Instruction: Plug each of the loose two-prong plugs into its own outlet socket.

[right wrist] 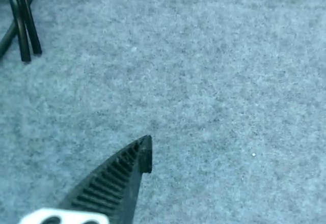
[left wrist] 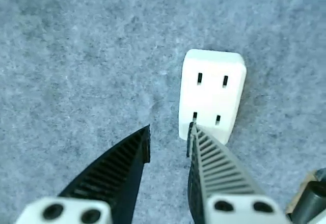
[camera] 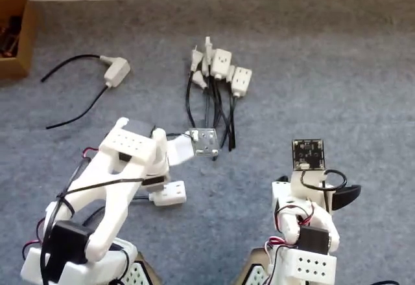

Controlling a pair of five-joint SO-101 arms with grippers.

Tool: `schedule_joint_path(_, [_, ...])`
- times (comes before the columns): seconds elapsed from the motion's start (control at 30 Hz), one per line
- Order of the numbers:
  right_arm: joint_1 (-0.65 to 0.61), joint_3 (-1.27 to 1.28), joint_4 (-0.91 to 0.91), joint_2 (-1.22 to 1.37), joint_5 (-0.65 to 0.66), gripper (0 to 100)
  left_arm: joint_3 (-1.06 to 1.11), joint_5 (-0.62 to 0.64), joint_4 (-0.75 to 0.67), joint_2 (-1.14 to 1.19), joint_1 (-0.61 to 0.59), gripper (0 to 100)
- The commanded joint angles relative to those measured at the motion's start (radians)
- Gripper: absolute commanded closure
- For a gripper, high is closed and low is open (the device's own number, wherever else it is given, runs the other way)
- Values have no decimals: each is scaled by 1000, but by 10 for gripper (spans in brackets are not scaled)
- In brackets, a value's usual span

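From above, the white left arm (camera: 123,162) stands at the near left edge of the grey carpeted table (camera: 337,71). It is bent forward and down over a white rectangular plastic outlet block (camera: 170,193) that lies flat just beside its wrist. The right arm (camera: 305,233) stands at the near right edge, folded upright. On the right gripper (camera: 329,182) one black jaw is swung out to the side, so it is spread wide and holds nothing. A bunch of white plugs and outlet blocks on black cords (camera: 217,68) lies toward the middle of the far edge. A white plug joined to a white outlet block, with two black cords (camera: 115,70), lies apart, near the far left corner, beside a brown cardboard box (camera: 14,35) at the left edge.

In the left wrist view, the left gripper (left wrist: 169,132) points down at the table, its jaws parted and empty. The tip of its pale ribbed finger (left wrist: 214,168) meets the block's near edge. The black finger (left wrist: 119,175) is over bare carpet beside the block. The block's two pairs of slots face up.

In the right wrist view, one black ribbed finger (right wrist: 122,180) hangs over bare carpet, well apart from the cord ends.
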Motion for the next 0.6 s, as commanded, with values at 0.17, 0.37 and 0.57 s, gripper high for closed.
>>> schedule_joint_path(0.17, [-13,87,-2,-18,11,416,-140,9,84,-194,-53,847])
schedule_joint_path(0.37, [-13,87,-2,-18,11,416,-128,9,296,-392,16,847])
schedule_joint_path(0.57, [-13,87,-2,-18,11,416,225,9,101,-512,97,847])
